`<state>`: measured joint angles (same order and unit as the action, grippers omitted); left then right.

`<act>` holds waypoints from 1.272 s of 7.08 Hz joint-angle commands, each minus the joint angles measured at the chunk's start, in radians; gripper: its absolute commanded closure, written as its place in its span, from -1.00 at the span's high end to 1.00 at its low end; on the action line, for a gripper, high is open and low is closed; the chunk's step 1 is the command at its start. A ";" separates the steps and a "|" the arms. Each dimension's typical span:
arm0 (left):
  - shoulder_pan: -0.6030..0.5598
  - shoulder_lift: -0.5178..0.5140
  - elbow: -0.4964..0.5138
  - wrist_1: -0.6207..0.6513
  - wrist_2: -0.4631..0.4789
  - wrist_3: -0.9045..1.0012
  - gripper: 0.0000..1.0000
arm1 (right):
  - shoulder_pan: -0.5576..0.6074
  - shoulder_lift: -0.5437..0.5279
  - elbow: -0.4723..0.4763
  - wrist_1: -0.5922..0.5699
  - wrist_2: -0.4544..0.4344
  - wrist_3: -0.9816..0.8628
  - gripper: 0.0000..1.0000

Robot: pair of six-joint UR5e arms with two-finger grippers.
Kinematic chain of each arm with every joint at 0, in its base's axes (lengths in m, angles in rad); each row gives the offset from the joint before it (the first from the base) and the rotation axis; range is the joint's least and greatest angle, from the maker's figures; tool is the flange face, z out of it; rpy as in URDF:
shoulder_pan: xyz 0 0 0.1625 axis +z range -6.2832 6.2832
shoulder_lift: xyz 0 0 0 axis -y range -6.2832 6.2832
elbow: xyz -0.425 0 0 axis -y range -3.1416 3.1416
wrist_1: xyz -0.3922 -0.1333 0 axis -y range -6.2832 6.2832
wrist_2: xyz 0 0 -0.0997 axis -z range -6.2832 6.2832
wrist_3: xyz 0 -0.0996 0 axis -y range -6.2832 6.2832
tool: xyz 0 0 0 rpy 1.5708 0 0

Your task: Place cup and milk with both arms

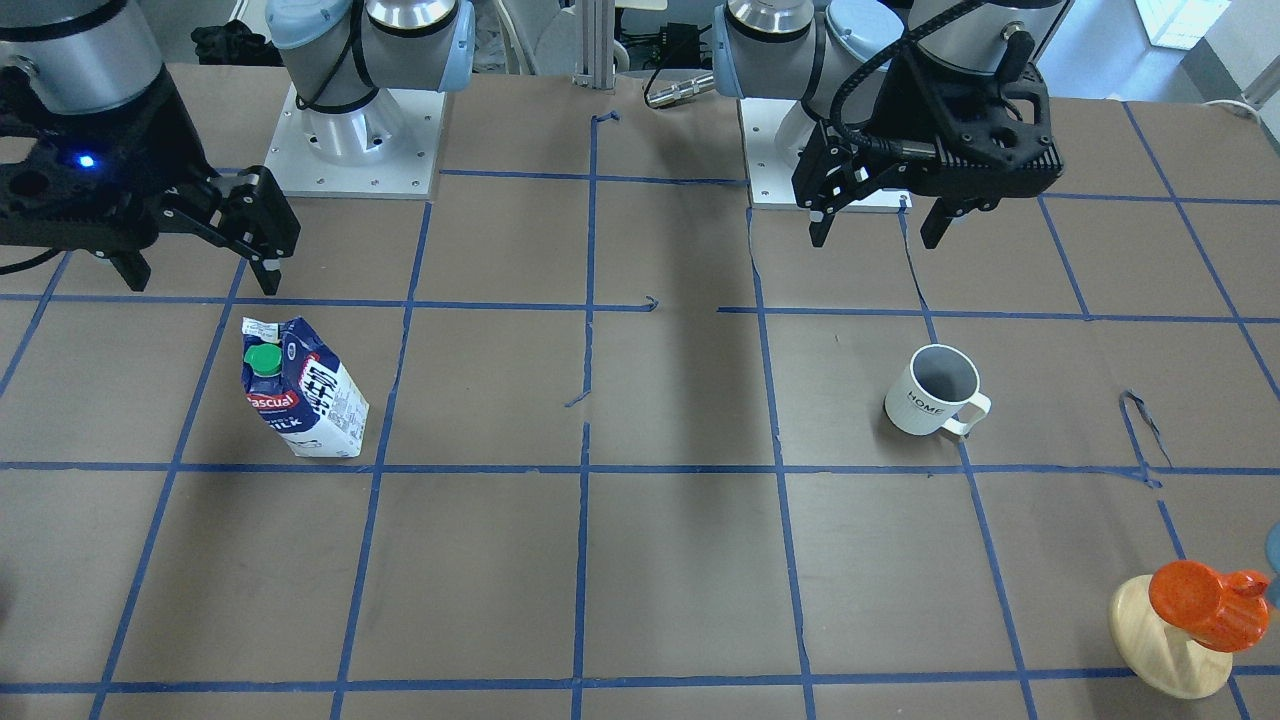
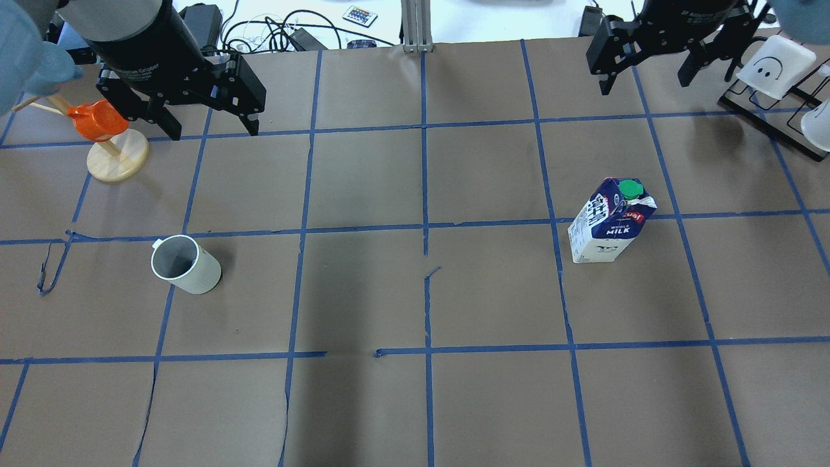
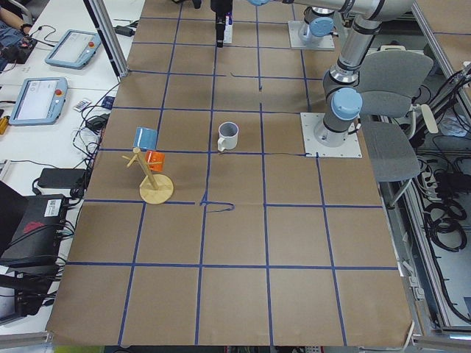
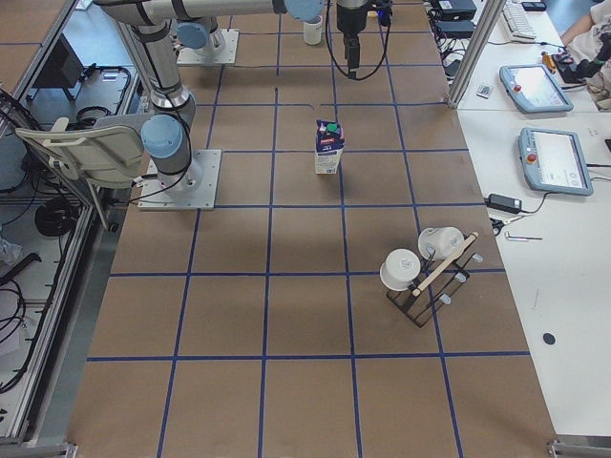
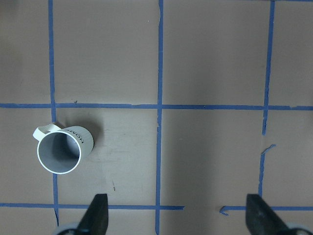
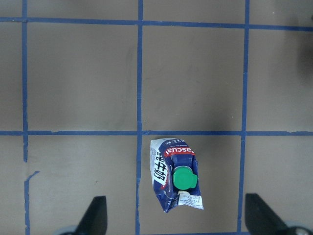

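Note:
The white cup [image 2: 185,264] stands upright on the table's left half, handle toward the far left; it also shows in the left wrist view [image 5: 62,149] and the front view [image 1: 935,390]. My left gripper [image 2: 214,133] hovers open and empty, high above and beyond it. The blue and white milk carton [image 2: 609,220] with a green cap stands upright on the right half, also in the right wrist view [image 6: 176,174] and the front view [image 1: 300,390]. My right gripper [image 2: 645,84] hovers open and empty, above and beyond the carton.
An orange cup [image 2: 97,123] hangs on a wooden stand [image 2: 118,155] at the far left, well away from my left gripper. A black rack with white mugs [image 2: 775,71] stands at the far right. Blue tape lines grid the brown table cover [image 2: 421,292].

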<state>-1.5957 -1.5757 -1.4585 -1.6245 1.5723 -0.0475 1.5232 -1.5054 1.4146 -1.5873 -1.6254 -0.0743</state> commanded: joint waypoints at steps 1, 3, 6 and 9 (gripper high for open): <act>0.000 0.000 0.000 0.000 0.000 0.000 1.00 | -0.003 -0.013 0.013 0.000 0.022 0.017 1.00; 0.000 0.002 0.001 0.000 0.000 0.000 1.00 | 0.020 -0.019 0.018 0.001 0.022 0.021 1.00; 0.000 0.006 0.000 -0.002 0.002 0.000 1.00 | 0.055 -0.013 0.023 -0.003 0.019 0.021 1.00; -0.003 0.008 -0.005 0.000 0.005 -0.005 1.00 | 0.054 -0.016 0.032 -0.003 0.021 0.019 1.00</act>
<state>-1.5982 -1.5711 -1.4625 -1.6235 1.5712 -0.0580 1.5778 -1.5191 1.4402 -1.5907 -1.6036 -0.0550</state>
